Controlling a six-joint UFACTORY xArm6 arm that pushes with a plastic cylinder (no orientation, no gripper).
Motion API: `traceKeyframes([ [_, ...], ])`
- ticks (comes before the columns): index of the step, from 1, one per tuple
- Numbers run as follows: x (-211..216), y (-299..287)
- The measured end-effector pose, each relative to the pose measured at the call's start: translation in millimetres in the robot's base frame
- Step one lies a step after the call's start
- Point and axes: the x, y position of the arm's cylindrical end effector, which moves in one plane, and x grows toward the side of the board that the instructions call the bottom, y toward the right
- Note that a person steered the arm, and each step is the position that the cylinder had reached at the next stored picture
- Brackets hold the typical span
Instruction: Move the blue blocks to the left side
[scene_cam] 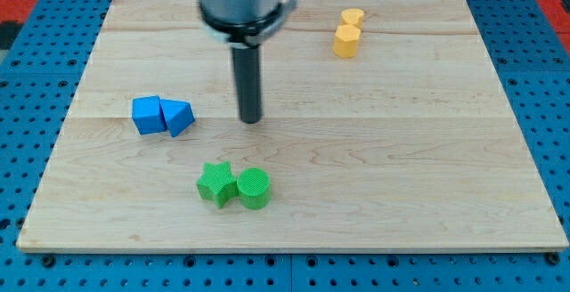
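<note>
Wooden board (374,176) carries all blocks. No pincer is fitted; the tip (251,119) is placed right of the touching blue cube (147,115) and blue triangle (179,117). An off-centre push risks separating them.

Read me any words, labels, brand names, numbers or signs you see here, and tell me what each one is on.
None: no text, number or sign shows anywhere.
The wooden board, the blue cube, the blue triangular block, the green star, the green cylinder, the two yellow blocks and my tip are all unmarked.
</note>
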Motion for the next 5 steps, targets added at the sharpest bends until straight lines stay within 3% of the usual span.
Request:
traceKeyframes([
  [2, -6.9, -72.2],
  [5, -35.5, -96.2],
])
